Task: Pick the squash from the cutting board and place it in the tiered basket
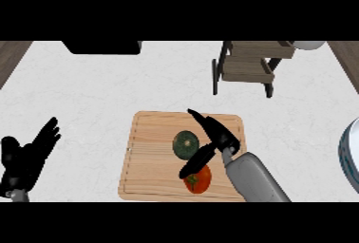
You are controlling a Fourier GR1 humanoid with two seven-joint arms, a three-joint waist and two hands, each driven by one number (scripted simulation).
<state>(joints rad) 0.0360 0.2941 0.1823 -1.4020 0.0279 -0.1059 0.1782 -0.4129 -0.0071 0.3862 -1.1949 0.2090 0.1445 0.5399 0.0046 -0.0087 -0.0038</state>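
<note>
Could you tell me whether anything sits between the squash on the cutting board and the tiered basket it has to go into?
Nothing visible does. The squash lies on the board beside the open right robot hand. Between the board's far edge and the basket only bare counter shows. The tomato lies nearer, off that path.

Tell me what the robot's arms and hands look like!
The right robot hand is black, with long thin fingers and a thumb, on a smooth, rounded grey forearm. The left robot hand is black too, with slim fingers. No cables or markings show.
</note>
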